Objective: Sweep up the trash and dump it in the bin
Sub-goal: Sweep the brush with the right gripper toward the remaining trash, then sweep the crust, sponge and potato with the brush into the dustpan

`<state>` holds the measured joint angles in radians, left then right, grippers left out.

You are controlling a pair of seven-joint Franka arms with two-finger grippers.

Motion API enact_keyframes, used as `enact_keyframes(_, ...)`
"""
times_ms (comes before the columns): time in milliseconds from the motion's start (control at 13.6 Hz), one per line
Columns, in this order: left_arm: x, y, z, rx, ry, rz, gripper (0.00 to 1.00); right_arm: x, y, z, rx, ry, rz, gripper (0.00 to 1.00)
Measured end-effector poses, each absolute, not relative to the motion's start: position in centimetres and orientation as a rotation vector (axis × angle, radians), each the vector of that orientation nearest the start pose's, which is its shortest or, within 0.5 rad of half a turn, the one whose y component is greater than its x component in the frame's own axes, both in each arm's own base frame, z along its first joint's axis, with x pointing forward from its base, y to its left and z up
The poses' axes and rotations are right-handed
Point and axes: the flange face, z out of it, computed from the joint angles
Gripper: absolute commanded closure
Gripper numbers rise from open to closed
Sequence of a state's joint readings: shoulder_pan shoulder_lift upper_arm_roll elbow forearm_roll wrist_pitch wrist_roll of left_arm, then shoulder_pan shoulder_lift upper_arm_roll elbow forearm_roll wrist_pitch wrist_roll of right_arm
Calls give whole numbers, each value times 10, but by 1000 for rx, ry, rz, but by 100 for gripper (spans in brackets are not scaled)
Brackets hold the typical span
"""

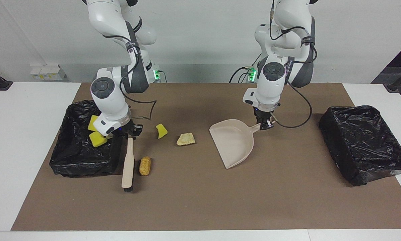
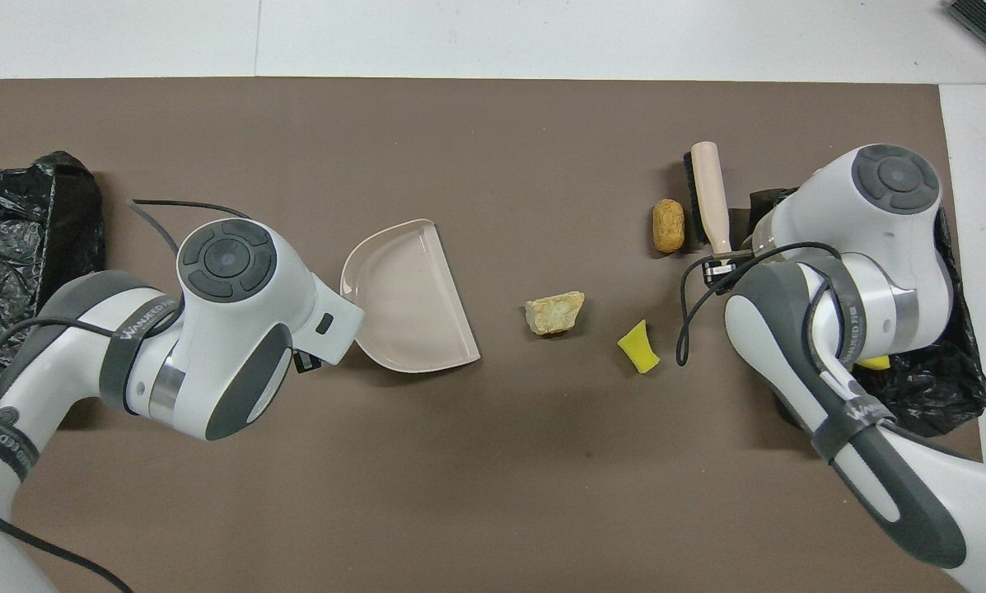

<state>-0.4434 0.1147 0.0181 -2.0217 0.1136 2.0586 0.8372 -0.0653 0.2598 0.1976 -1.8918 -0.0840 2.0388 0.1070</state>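
While three scraps of trash lie loose on the brown mat, a golden roll (image 1: 145, 166), a yellow sponge bit (image 1: 161, 131) and a beige chunk (image 1: 186, 139), you can see more yellow sponge pieces (image 1: 97, 139) in the black-lined bin (image 1: 76, 160) at the right arm's end. Your right hand (image 1: 130, 133) is pinching the brush (image 1: 128, 164) handle, bristles down just beside the roll. Your left hand (image 1: 264, 125) is pinching the dustpan (image 1: 233, 142) handle, near the chunk. A second lined bin (image 1: 364, 144) sits at the left arm's end of the tabletop.

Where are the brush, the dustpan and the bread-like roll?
brush (image 1: 128, 163), facing view, middle of its beige back.
dustpan (image 1: 234, 144), facing view, bare pan floor.
bread-like roll (image 2: 668, 225), overhead view, centre of its golden-brown top.
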Motion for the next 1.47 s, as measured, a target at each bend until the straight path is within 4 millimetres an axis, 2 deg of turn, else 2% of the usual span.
enact_keyframes(221,515,-230,389,-2414,1869,148,100,580,103,345,-3162,-185,233,100)
enact_keyframes(516,512,-229,387,-2411,1871,157,100,546,185,350,-3081,-208,269,100)
enact_keyframes(664,509,-230,386,-2408,1875,156,100,533,214,354,-3058,-169,290,100)
enact_keyframes(737,507,-231,386,-2406,1878,155,100,530,222,357,-3057,-157,298,100)
enact_keyframes(885,503,-233,384,-2406,1877,153,100,531,218,377,-3062,-138,319,100)
enact_keyframes(1032,500,-238,379,-2407,1874,136,100,527,190,416,-3074,-81,359,100)
enact_keyframes(1180,499,-239,377,-2407,1874,129,100,510,160,445,-3087,-17,414,100)
enact_keyframes(1254,499,-239,377,-2407,1872,129,100,499,146,447,-3092,16,421,100)
enact_keyframes(1327,499,-239,377,-2408,1871,128,100,485,134,440,-3099,49,424,100)
enact_keyframes(1475,499,-239,377,-2408,1871,125,100,457,112,416,-3110,111,422,100)
